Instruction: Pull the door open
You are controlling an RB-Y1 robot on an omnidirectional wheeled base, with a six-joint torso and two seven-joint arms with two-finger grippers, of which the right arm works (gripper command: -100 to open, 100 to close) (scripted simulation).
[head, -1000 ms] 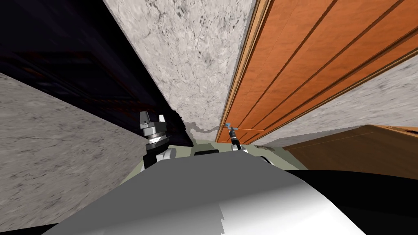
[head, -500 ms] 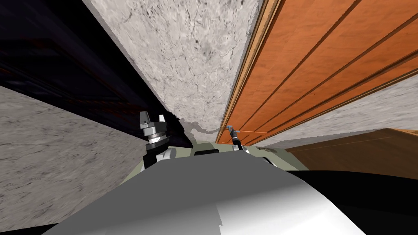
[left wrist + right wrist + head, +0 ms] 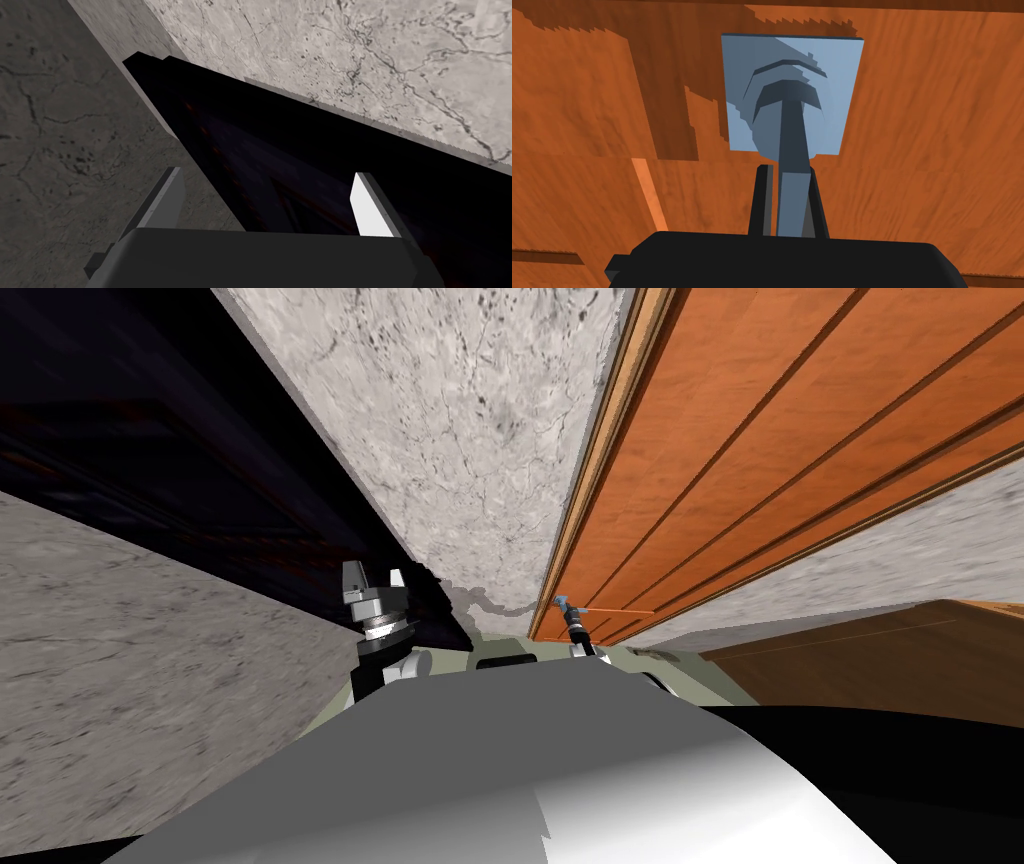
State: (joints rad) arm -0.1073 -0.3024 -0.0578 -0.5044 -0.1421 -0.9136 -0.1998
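Note:
An orange wooden door [image 3: 780,438] with long grooves stands ahead to the right. Its blue-grey lever handle [image 3: 791,140] sits on a square blue-grey plate [image 3: 832,75] on the orange door [image 3: 587,100]. My right gripper [image 3: 788,170] is shut on the lever, one dark finger pressing each side. The head view shows the same gripper [image 3: 568,610] small at the handle [image 3: 562,601], near the door's edge. My left gripper [image 3: 374,573] is held up to the left, away from the door. Its fingers stand wide apart, left gripper [image 3: 267,172] open around nothing.
A marbled grey wall [image 3: 470,438] runs left of the door frame. Left of that wall lies a black area [image 3: 150,418], and another grey wall [image 3: 120,688] is nearer on the left. Brown wooden furniture [image 3: 880,658] stands low on the right.
My right gripper has shut on the door handle. The head view has shifted slightly; the left arm has not moved.

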